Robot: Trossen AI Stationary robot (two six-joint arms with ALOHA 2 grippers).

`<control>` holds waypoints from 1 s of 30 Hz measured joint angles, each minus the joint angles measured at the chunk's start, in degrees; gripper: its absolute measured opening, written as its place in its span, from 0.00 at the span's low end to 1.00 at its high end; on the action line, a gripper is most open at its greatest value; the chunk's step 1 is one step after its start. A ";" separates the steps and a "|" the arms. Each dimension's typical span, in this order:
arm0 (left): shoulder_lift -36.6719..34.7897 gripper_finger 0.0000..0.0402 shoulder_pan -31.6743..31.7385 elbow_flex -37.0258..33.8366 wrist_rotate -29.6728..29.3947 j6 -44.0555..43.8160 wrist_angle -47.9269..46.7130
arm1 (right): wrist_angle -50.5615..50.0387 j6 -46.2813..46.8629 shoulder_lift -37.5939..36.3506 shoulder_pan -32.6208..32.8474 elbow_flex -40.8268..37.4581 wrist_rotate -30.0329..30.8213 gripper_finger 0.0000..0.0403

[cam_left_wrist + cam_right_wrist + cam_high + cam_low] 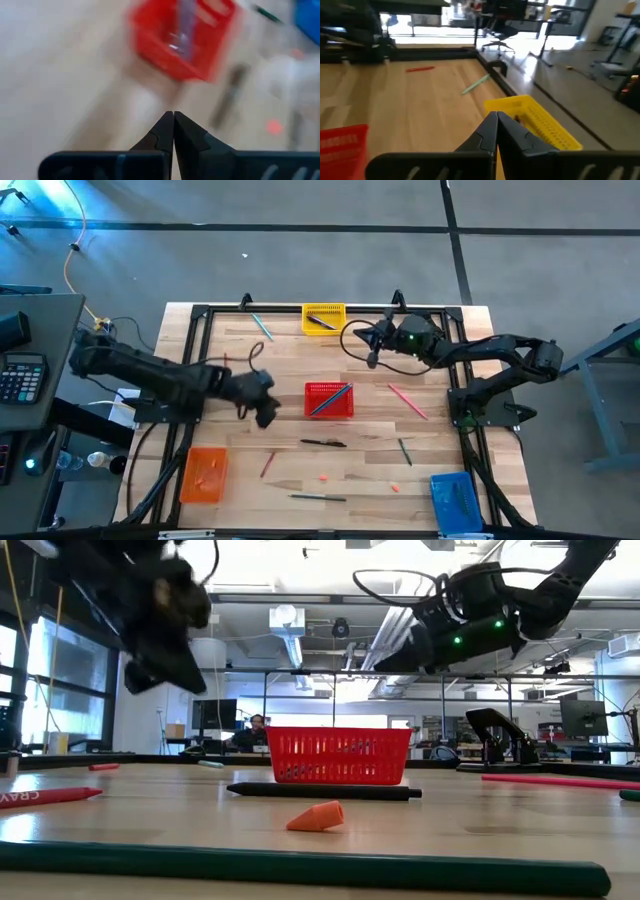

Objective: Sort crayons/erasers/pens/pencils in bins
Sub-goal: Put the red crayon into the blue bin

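left gripper (266, 412), pressed together and empty, hovers beside the red bin (329, 400); spread before descending on the black pen (323, 443). right gripper (372, 360) is pressed together too.

Two dark arms (150, 370) with black looping cables, green lights glowing on the right arm (500, 355), and pointed black fingertips (162, 135).

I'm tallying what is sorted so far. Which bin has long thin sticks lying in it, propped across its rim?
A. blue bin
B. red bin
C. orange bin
B: in the high view the red bin at mid-table holds pencils slanting across it.
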 joint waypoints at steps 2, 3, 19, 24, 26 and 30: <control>0.08 0.00 4.34 -0.15 -0.11 0.17 -2.24 | 0.01 0.12 0.00 -0.26 0.00 -1.79 0.00; 0.08 0.00 6.41 0.14 -0.23 0.90 -4.50 | 0.09 0.14 0.00 -0.24 0.00 -1.93 0.00; 6.51 0.10 34.25 11.42 -0.15 10.88 -39.11 | 0.32 -0.14 0.00 -0.24 0.00 -1.99 0.00; 9.19 0.24 38.85 11.44 1.28 10.96 -42.30 | 0.04 -0.12 0.00 -0.24 0.00 -2.04 0.00; 9.34 0.29 40.32 11.44 0.57 11.43 -43.64 | 0.05 -0.12 0.00 -0.24 0.00 -2.04 0.00; 9.28 0.37 43.42 11.11 -1.79 11.00 -46.52 | 0.03 -0.12 0.00 -0.22 0.00 -2.07 0.00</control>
